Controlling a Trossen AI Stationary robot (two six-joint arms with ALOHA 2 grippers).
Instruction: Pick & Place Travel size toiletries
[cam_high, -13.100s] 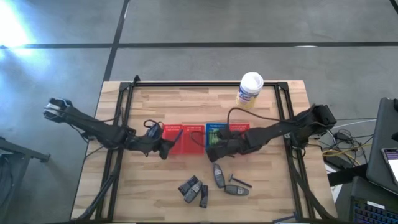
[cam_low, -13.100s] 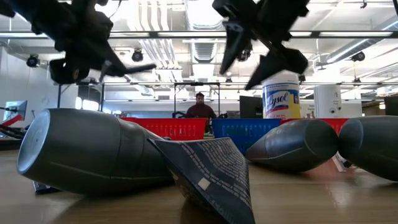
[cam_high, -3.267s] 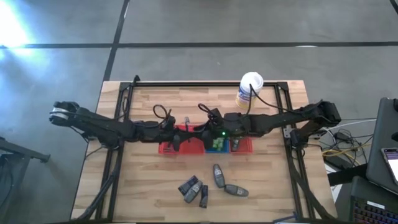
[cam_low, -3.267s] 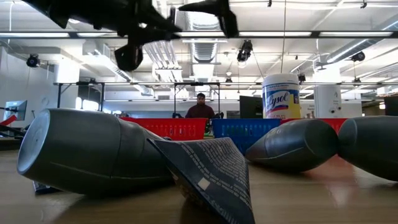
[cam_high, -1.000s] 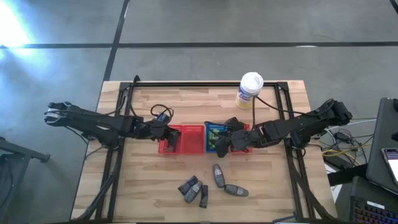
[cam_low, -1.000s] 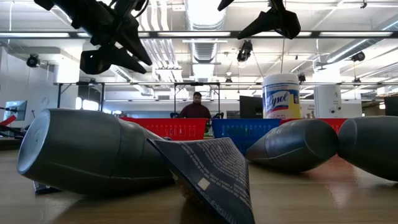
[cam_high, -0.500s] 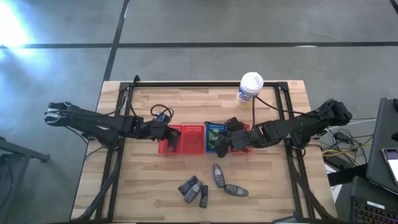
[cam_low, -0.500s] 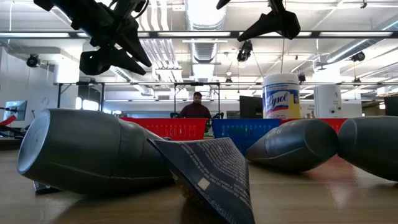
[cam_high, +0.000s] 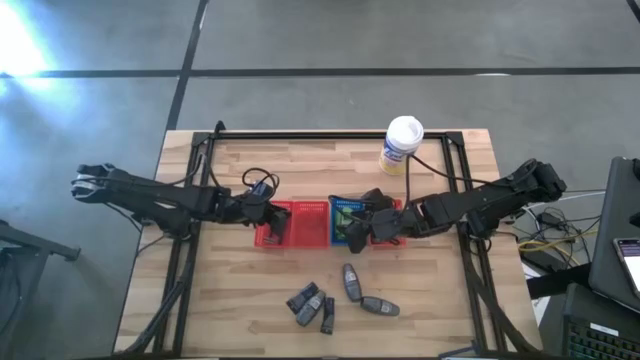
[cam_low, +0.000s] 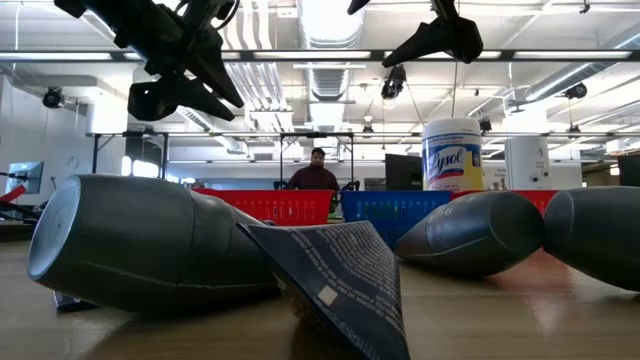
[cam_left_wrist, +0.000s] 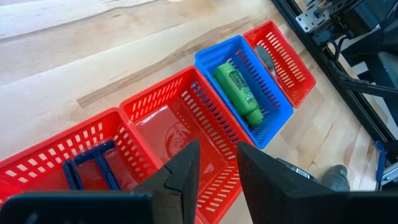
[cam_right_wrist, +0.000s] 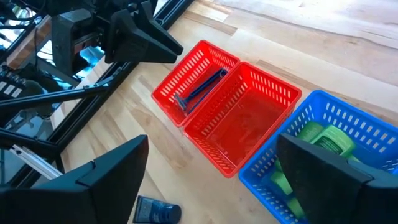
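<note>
The travel size toiletries (cam_high: 345, 297) left to sort are lying loose on the table (cam_high: 220, 300), well in front of the blue basket (cam_high: 347, 223). The right gripper (cam_high: 357, 231) is hanging over that basket's front edge, fingers spread wide and empty. The left gripper (cam_high: 276, 226), over the red baskets (cam_high: 296, 222) beside the blue one, is standing narrowly parted and empty. The grey oval tubes (cam_high: 351, 281) are probably light, firm and smooth; pinching across the narrow middle looks safest.
</note>
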